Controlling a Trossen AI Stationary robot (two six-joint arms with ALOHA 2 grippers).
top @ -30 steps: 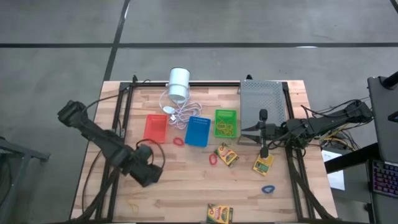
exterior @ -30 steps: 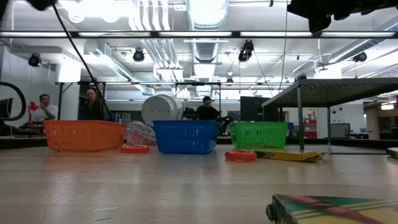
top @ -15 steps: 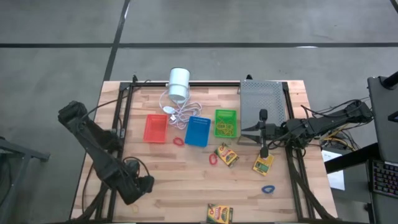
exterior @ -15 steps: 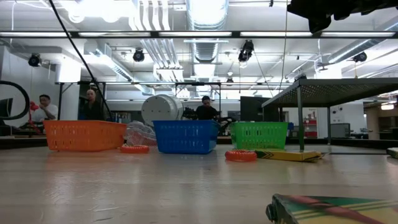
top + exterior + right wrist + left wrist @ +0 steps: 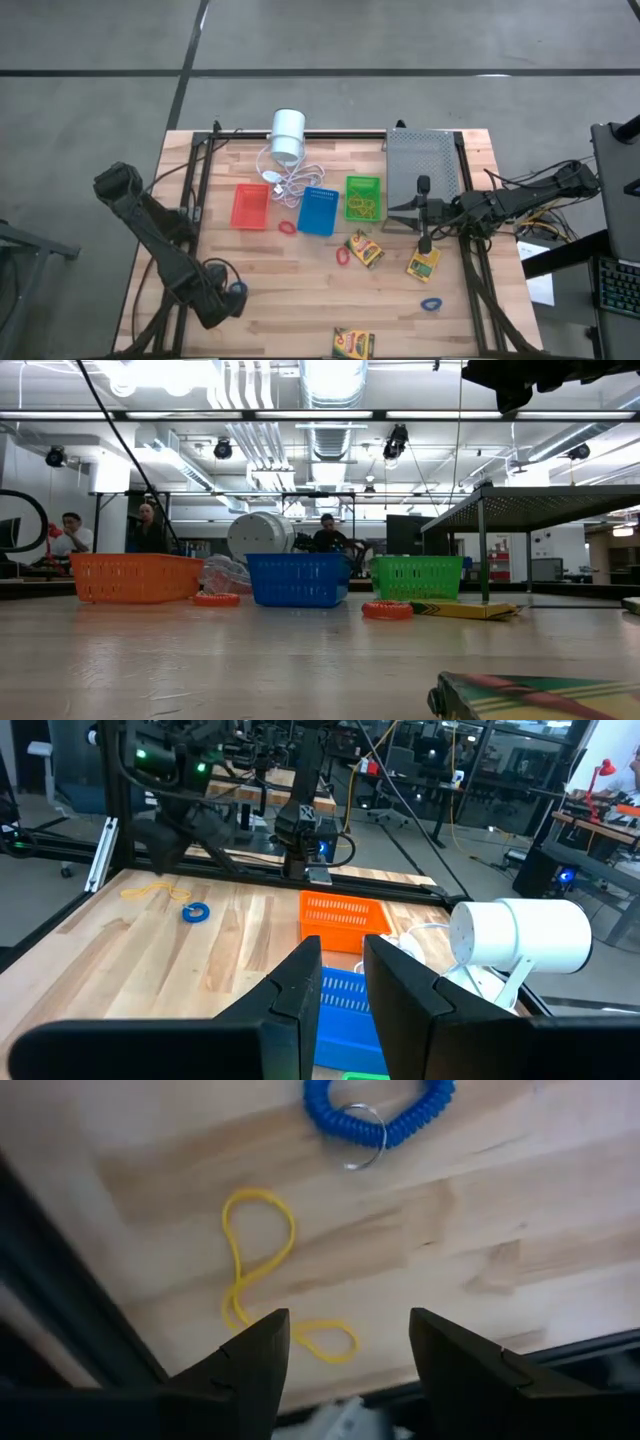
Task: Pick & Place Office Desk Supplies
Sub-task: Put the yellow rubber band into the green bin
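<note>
The left gripper [image 5: 340, 1355] hangs low over the table's [image 5: 270, 260] near-left corner, well away from the blue basket [image 5: 319, 211], its fingers [image 5: 255, 1365] spread open and empty. Just beyond them lie a yellow rubber band [image 5: 270, 1270] and a blue coil ring [image 5: 380, 1115], both flat on the wood and untouched.

The blue basket stands mid-table, the orange basket [image 5: 250, 206] to its left, the green basket [image 5: 363, 198] to its right. A red band [image 5: 287, 227] lies just left of the blue basket's front. Three crayon boxes [image 5: 364, 249] and a blue band [image 5: 431, 303] lie nearer than the blue basket, to its right.

The right gripper [image 5: 342, 990] waits to the right of the green basket, fingers narrowly parted, holding nothing.
</note>
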